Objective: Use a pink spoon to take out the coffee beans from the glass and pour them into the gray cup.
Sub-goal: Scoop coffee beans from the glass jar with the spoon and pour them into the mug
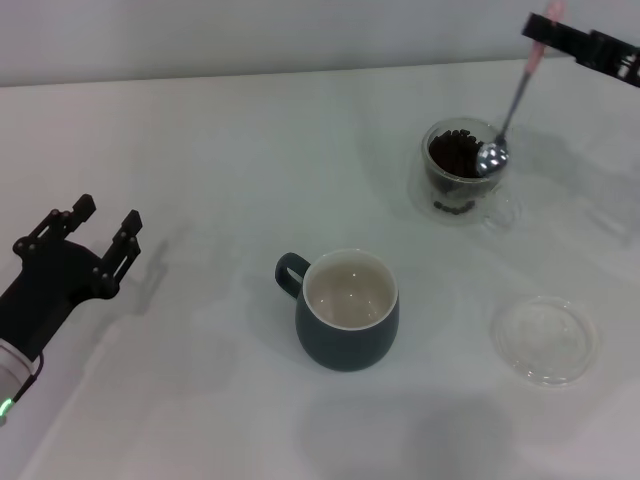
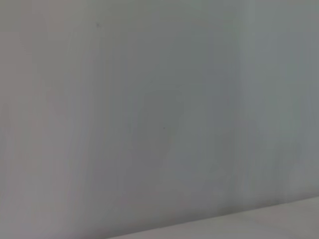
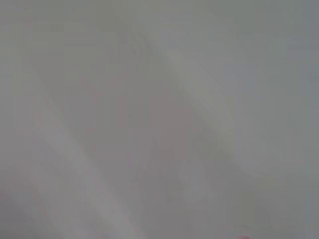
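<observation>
In the head view my right gripper (image 1: 548,28) is at the far right top, shut on the pink handle of the pink spoon (image 1: 513,105). The spoon hangs steeply down, its shiny bowl at the rim of the glass (image 1: 462,172). The glass stands at the back right and holds dark coffee beans (image 1: 453,153). The gray cup (image 1: 347,310) stands in the middle, handle to the left, its off-white inside bare. My left gripper (image 1: 103,228) is open and idle at the left edge. Both wrist views show only blank grey.
A flat clear round dish (image 1: 545,340) lies on the white table (image 1: 200,160) to the right of the gray cup, in front of the glass.
</observation>
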Motion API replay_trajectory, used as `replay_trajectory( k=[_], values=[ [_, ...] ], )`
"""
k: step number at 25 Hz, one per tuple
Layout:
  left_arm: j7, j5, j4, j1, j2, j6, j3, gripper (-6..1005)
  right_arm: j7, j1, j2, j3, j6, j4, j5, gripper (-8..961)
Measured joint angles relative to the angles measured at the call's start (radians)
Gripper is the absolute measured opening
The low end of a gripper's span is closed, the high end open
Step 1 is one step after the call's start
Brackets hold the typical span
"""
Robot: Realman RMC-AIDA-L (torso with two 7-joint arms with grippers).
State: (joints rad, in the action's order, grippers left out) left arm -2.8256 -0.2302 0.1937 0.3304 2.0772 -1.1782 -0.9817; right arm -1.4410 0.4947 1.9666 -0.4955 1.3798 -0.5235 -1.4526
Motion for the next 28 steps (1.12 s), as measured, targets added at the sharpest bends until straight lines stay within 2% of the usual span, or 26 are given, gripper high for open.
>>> replay_trajectory(
  k=[9, 20, 28],
  values=[
    [0.000, 0.000, 0.002, -0.014, 0.001, -0.003, 0.000, 577, -0.145, 0.038, 0.038, -0.001, -0.060, -0.007, -0.015, 144],
    [0.000, 0.000, 0.005, -0.014, 0.004, -0.004, 0.001, 576, -0.421, 0.067, 0.045, -0.036, -0.199, 0.056, -0.037, 145],
    [0.001, 0.000, 0.005, -0.018, 0.004, -0.005, 0.002, 576, -0.534, 0.078, 0.046, -0.038, -0.228, 0.096, -0.085, 144]
  ],
)
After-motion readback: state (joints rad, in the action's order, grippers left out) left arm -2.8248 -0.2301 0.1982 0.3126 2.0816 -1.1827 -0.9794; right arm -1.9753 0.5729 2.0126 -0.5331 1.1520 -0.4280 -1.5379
